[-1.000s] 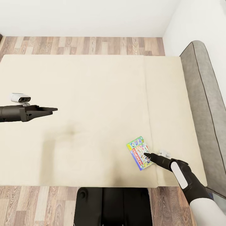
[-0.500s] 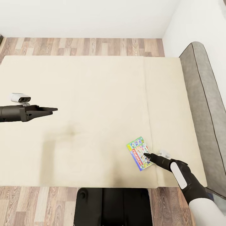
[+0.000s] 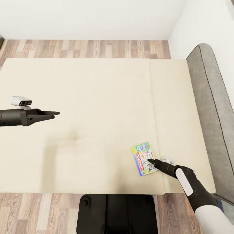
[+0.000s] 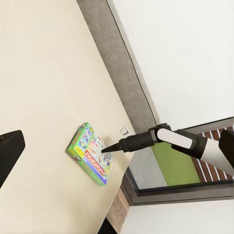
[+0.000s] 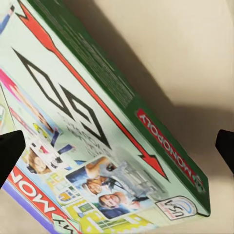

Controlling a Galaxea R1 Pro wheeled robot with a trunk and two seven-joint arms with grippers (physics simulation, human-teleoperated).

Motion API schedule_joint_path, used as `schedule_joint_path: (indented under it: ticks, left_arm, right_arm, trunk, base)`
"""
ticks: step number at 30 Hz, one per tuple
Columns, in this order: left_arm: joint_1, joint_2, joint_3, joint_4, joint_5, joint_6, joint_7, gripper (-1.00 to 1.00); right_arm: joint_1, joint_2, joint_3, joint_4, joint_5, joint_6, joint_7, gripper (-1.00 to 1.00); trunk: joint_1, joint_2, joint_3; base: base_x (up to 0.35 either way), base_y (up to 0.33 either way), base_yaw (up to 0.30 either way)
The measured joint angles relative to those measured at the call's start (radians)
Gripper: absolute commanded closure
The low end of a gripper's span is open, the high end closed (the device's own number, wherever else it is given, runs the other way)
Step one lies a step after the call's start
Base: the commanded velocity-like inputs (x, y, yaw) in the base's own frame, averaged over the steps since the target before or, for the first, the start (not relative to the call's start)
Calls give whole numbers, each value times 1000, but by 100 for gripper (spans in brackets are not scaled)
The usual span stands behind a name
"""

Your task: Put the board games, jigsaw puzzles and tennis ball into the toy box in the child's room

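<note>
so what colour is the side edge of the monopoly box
Dark green, with a red MONOPOLY label, on the Monopoly box; clearest in the right wrist view.

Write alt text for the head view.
The right hand reaches over a green Monopoly box lying flat near the front right of a beige bed. The left hand hovers apart over the bed's left side; wood floor and a grey headboard border it.
</note>
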Motion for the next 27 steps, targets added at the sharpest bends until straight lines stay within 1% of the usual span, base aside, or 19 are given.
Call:
schedule_joint_path:
  ticks: [9, 10, 13, 27]
  left_arm:
    - [0, 0, 0, 0, -1, 0, 0, -100]
    - [0, 0, 0, 0, -1, 0, 0, -100]
    - [0, 0, 0, 0, -2, 0, 0, -100]
    - [0, 0, 0, 0, -2, 0, 0, -100]
  right_arm:
    - [0, 1, 1, 1, 5, -1, -1, -100]
    - [0, 0, 1, 1, 11, -2, -2, -100]
    - [0, 1, 1, 1, 4, -1, -1, -100]
    - [0, 1, 1, 0, 4, -2, -1, -100]
  trunk:
    - [0, 0, 1]
    - [0, 0, 1]
    - [0, 0, 1]
    - [0, 0, 1]
  base:
    - [0, 10, -3]
    - [0, 136, 0]
    - [0, 104, 0]
    - [0, 25, 0]
